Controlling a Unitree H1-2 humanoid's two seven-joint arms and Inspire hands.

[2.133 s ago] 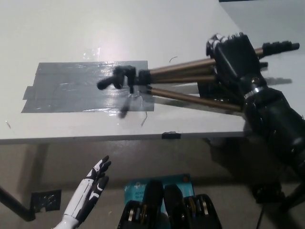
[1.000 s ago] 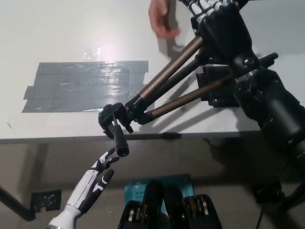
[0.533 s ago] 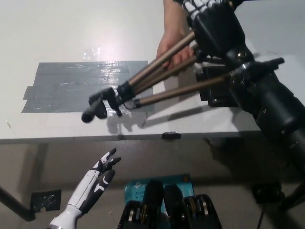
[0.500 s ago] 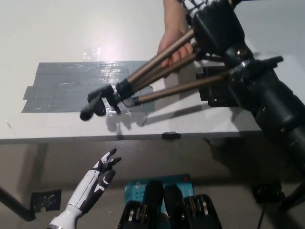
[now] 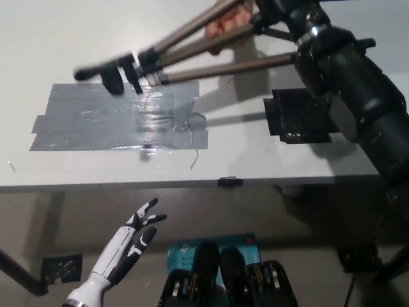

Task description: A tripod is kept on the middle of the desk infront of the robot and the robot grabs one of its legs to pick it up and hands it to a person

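Observation:
The tripod (image 5: pixel 217 67) hangs in the air over the far part of the white desk (image 5: pixel 77 32), its bronze legs slanting up to the right. Its black head with the handle (image 5: pixel 115 71) points left, above the grey tape patch. My black right hand (image 5: pixel 284 11) sits at the picture's top edge, partly cut off, shut on the tripod's legs near their feet. A person's hand (image 5: pixel 225 24) shows just behind the upper legs; I cannot tell whether it touches them. My white left hand (image 5: pixel 135 235) rests open below the desk's front edge at lower left.
A patch of grey tape (image 5: pixel 115 118) covers the desk's middle left. A black rectangular pad (image 5: pixel 300 118) lies on the desk under my right arm. The desk's front edge (image 5: pixel 192 185) runs across the picture; a blue sheet (image 5: pixel 182 251) lies on the floor below.
My right arm has raised the tripod and carried it away from me toward the person's hand; its head swung from over the tape's front up to the tape's far edge. The left hand stayed put.

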